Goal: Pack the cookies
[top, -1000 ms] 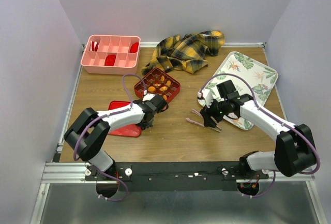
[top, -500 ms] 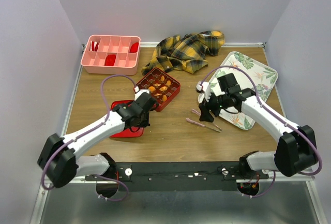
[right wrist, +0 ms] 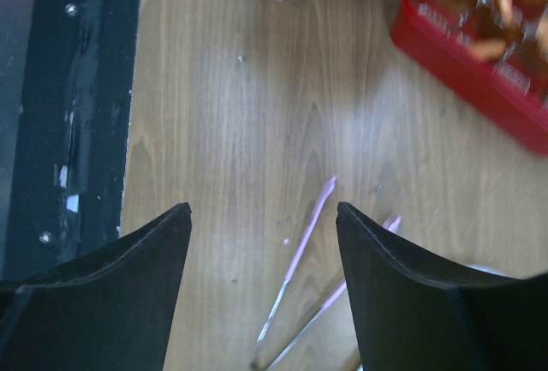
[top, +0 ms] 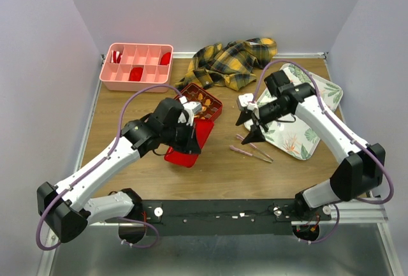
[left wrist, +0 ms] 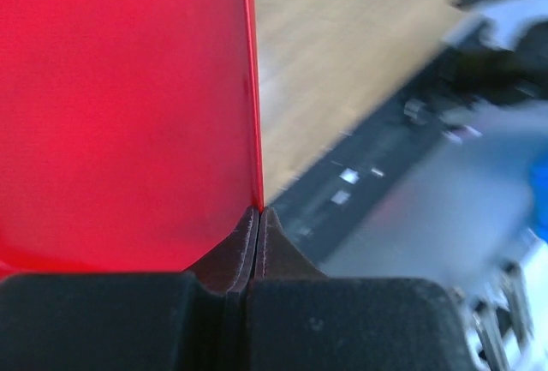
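The cookies (top: 205,106) are small orange discs in the cells of a red gridded box (top: 213,102) at mid table. They also show blurred in the right wrist view (right wrist: 490,45). My left gripper (top: 190,130) is shut on the edge of a flat red lid (top: 192,145) and holds it tilted above the table, just in front of the box. In the left wrist view the lid (left wrist: 128,105) fills the left half above the shut gripper (left wrist: 259,212). My right gripper (top: 250,129) is open and empty above pink tongs (top: 253,152). The right gripper (right wrist: 264,208) hangs over the tongs (right wrist: 301,247).
A pink divided bin (top: 136,67) with red pieces stands at the back left. A plaid cloth (top: 233,59) lies at the back. A floral tray (top: 312,94) lies at the right, under my right arm.
My left gripper has lifted the red lid off the table and carried it right, toward the gridded box. My right gripper has risen and drawn back from the tongs, which stay on the table.
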`<state>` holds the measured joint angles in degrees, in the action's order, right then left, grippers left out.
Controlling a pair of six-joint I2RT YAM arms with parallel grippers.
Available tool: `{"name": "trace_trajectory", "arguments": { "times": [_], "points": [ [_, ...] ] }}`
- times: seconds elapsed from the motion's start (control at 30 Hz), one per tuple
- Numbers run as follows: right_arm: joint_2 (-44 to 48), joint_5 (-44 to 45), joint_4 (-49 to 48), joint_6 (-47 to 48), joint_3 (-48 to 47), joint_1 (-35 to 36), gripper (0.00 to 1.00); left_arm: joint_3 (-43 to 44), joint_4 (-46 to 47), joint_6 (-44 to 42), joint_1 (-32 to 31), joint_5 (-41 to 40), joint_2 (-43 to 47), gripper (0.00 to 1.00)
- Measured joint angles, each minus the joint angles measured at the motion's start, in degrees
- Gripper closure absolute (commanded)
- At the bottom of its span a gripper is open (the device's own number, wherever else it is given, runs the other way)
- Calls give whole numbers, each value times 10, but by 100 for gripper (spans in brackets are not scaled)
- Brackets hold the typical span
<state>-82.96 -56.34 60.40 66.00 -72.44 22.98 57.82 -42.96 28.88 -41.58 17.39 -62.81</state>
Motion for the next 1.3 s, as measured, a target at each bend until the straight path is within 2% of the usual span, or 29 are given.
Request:
{"name": "trace_trajectory", "arguments": {
  "times": [0.1, 0.23, 0.57, 0.87, 1.13, 1.3],
  "points": [
    [-25, -24, 43, 57, -61, 0, 20, 29, -4, -8, 4, 65, 0, 100],
    [-28, -33, 66, 88, -93, 0, 20, 62, 10, 0, 22, 157, 1, 100],
    [-28, -53, 97, 132, -137, -6, 18, 42, 119, 75, 81, 356, 19, 100],
    [-64, -130, 131, 151, -182, 12, 20, -3, 299, 218, 85, 450, 28, 100],
    [-76, -155, 135, 172, -184, 30, 21, -26, 406, 310, 97, 498, 31, 100],
    [-75, -157, 121, 131, -183, 35, 20, -33, 447, 344, 99, 515, 31, 100]
  ]
}}
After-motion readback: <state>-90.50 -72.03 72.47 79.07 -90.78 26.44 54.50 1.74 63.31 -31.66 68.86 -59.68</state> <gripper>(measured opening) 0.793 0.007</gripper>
